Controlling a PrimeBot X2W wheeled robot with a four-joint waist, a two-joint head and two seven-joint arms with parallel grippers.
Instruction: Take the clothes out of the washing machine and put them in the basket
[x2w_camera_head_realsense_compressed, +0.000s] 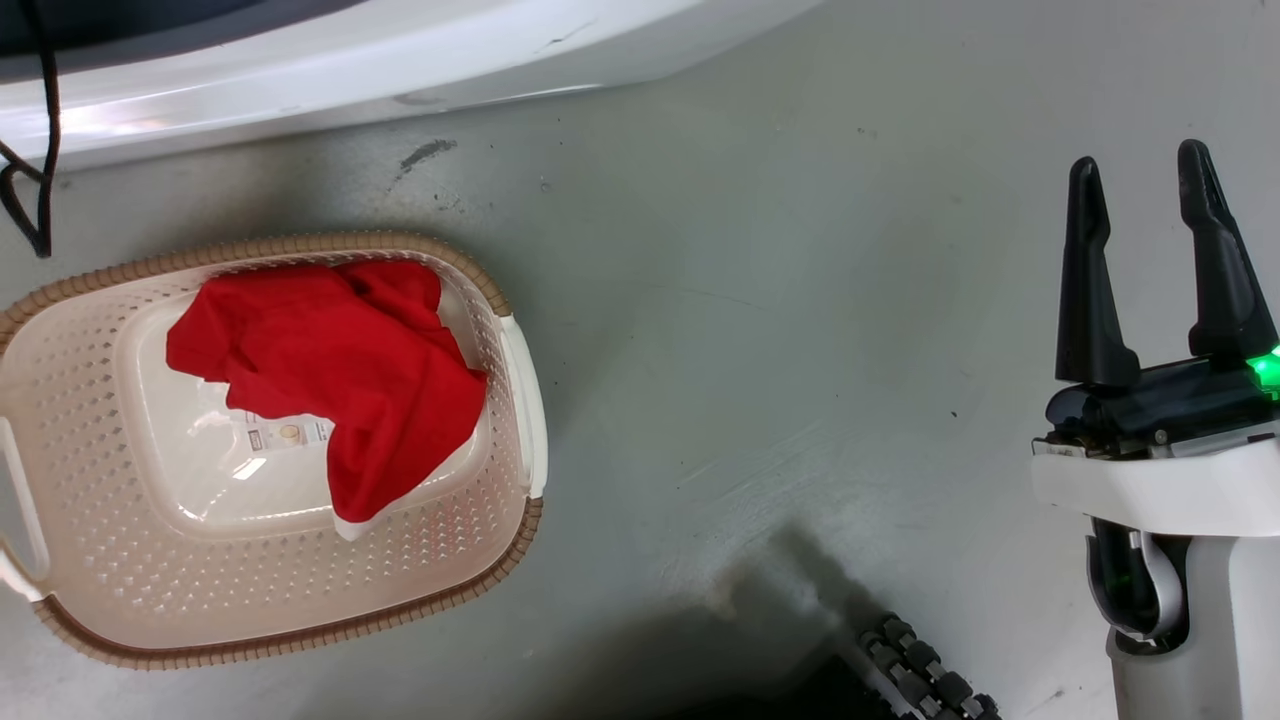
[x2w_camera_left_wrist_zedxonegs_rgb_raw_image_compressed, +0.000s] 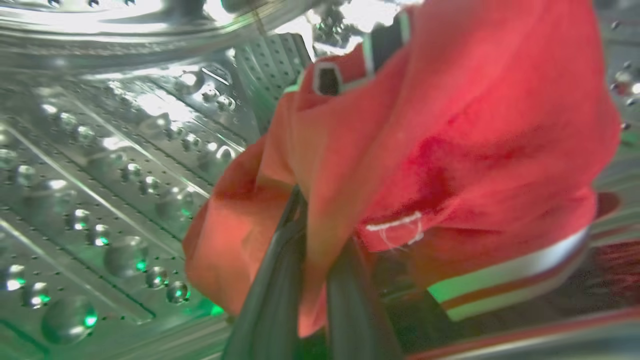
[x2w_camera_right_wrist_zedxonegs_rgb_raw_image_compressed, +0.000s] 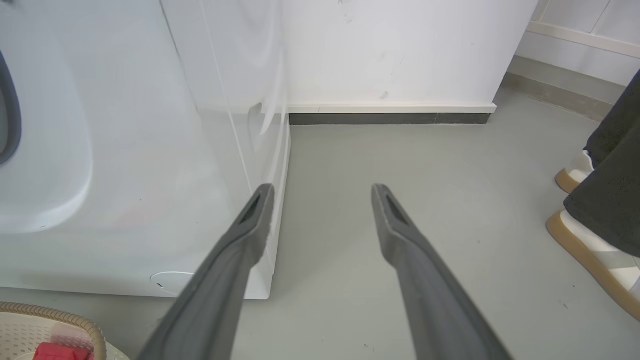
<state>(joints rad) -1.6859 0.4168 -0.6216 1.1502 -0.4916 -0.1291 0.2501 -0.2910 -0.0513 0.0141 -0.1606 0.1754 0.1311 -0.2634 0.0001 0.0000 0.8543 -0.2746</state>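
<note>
In the left wrist view my left gripper (x2w_camera_left_wrist_zedxonegs_rgb_raw_image_compressed: 320, 220) is inside the washing machine's perforated steel drum (x2w_camera_left_wrist_zedxonegs_rgb_raw_image_compressed: 110, 165). Its two dark fingers are shut on a fold of the red jersey (x2w_camera_left_wrist_zedxonegs_rgb_raw_image_compressed: 450, 125), which has white trim, and the cloth hides their tips. The plain red garment (x2w_camera_head_realsense_compressed: 340, 370) lies crumpled in the cream basket (x2w_camera_head_realsense_compressed: 300, 245) on the floor, below the machine's white front (x2w_camera_head_realsense_compressed: 350, 60). My right gripper (x2w_camera_head_realsense_compressed: 1145, 175) hangs open over bare floor to the right of the basket, with nothing between its fingers. In the right wrist view that gripper (x2w_camera_right_wrist_zedxonegs_rgb_raw_image_compressed: 322, 192) points past the machine's right corner (x2w_camera_right_wrist_zedxonegs_rgb_raw_image_compressed: 125, 150).
A person's shoes (x2w_camera_right_wrist_zedxonegs_rgb_raw_image_compressed: 590, 250) and dark trouser leg stand on the grey floor at the right. A white wall with a dark skirting (x2w_camera_right_wrist_zedxonegs_rgb_raw_image_compressed: 390, 118) runs behind the machine. The robot's wheeled base (x2w_camera_head_realsense_compressed: 920, 670) shows at the bottom of the head view. The basket's corner (x2w_camera_right_wrist_zedxonegs_rgb_raw_image_compressed: 75, 320) is at my lower left.
</note>
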